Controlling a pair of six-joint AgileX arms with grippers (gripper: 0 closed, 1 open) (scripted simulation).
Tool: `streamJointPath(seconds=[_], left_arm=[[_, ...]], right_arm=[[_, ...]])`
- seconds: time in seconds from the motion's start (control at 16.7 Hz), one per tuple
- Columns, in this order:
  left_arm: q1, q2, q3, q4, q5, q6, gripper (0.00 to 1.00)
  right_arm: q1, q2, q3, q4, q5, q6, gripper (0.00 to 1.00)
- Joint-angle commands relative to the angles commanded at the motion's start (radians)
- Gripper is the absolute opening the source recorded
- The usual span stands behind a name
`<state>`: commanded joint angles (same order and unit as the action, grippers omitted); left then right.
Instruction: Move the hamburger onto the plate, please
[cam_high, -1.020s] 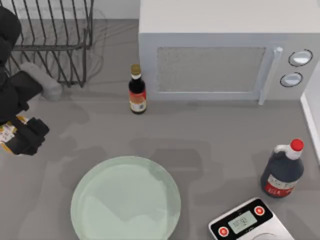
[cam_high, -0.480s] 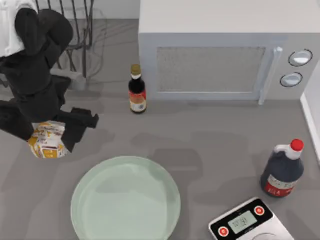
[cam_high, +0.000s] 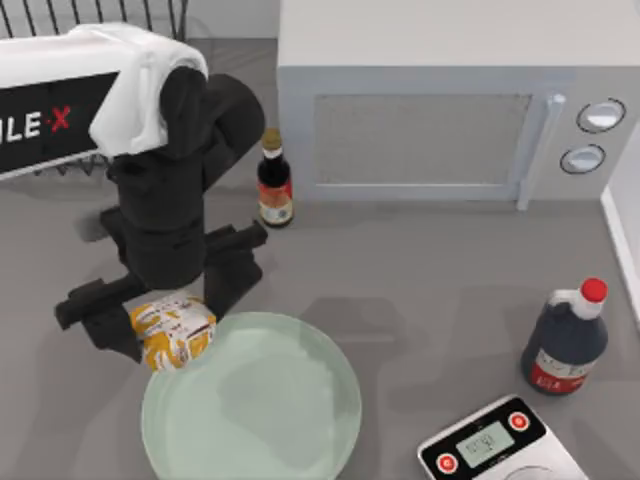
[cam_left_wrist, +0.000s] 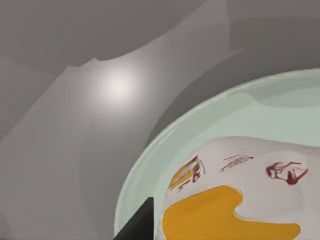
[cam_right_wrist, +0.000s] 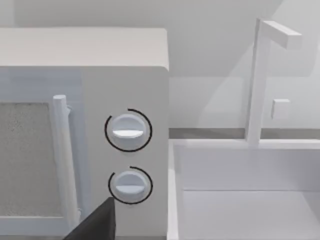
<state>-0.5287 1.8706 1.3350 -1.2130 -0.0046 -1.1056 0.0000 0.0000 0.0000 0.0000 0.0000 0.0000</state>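
Left gripper (cam_high: 170, 335) fingers clamped on the burger (cam_high: 172, 333), one black finger on each side of the wrapper. Burger sits above the plate's (cam_high: 300, 440) upper-left rim; can't tell if it touches. In the left wrist view the burger (cam_left_wrist: 240, 200) overlaps the plate rim (cam_left_wrist: 150, 160), a dark fingertip (cam_left_wrist: 137, 225) beside it. Plate is at the worktop's front edge, left of centre. Left arm reaches in from the back-left corner. Small sauce bottle (cam_high: 274, 180) just in front of the microwave (cam_high: 440, 110) at the back edge. Big bottle (cam_high: 566, 340) near the right edge, scale (cam_high: 495, 445) at the front-right corner. Right gripper: fingers' state can't tell; its wrist view faces the microwave knobs (cam_right_wrist: 128, 130) and a sink (cam_right_wrist: 250, 190).
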Motion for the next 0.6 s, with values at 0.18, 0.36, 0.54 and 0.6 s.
streamJointPath(seconds=[0.18, 0.36, 0.54, 0.6], left_arm=[[-0.084, 0.014, 0.0, -0.006, -0.004, -0.387, 0.0], [-0.156, 0.01, 0.0, 0.002, -0.01, -0.715, 0.0], [-0.207, -0.019, -0.011, 0.026, -0.018, -0.956, 0.0], [-0.221, -0.029, -0.014, 0.034, -0.021, -1.017, 0.0]], right_arm=[[0.0, 0.0, 0.0, 0.0, 0.0, 0.0, 1.0], [0.0, 0.0, 0.0, 0.0, 0.0, 0.0, 1.0], [0.0, 0.0, 0.0, 0.0, 0.0, 0.0, 1.0], [0.0, 0.0, 0.0, 0.0, 0.0, 0.0, 1.0]])
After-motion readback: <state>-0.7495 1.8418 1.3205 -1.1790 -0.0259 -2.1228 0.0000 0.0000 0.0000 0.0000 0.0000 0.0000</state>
